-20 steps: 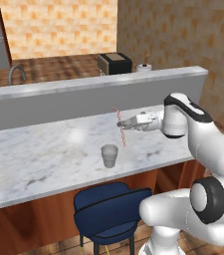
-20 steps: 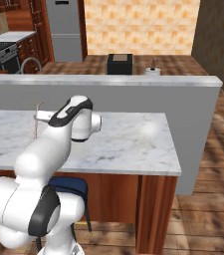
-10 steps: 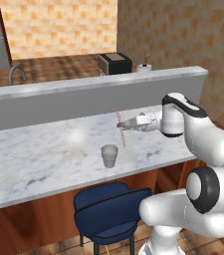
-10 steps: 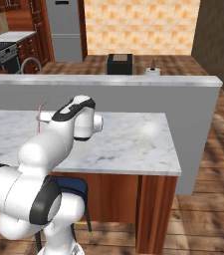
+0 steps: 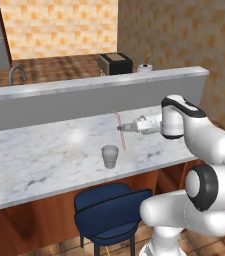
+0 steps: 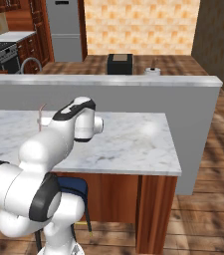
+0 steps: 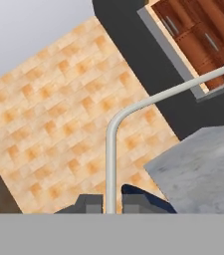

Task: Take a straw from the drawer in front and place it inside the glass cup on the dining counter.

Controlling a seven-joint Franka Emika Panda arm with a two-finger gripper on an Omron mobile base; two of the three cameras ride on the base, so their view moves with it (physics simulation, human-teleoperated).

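I've got the straw (image 5: 120,129) pinched mid-length in the gripper (image 5: 120,128), fingers (image 7: 90,203) closed on it, up over the dining counter (image 5: 44,155), right of the glass cup (image 5: 110,156). It looks feather-light and bendy; a gentle pinch suits.

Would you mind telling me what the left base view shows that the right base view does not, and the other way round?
The left base view has the glass cup standing on the dining counter, with the gripper holding the straw above and to the right of it. The right base view has a stove at the back. Both share the counter, the grey ledge, the arm and the black appliance.
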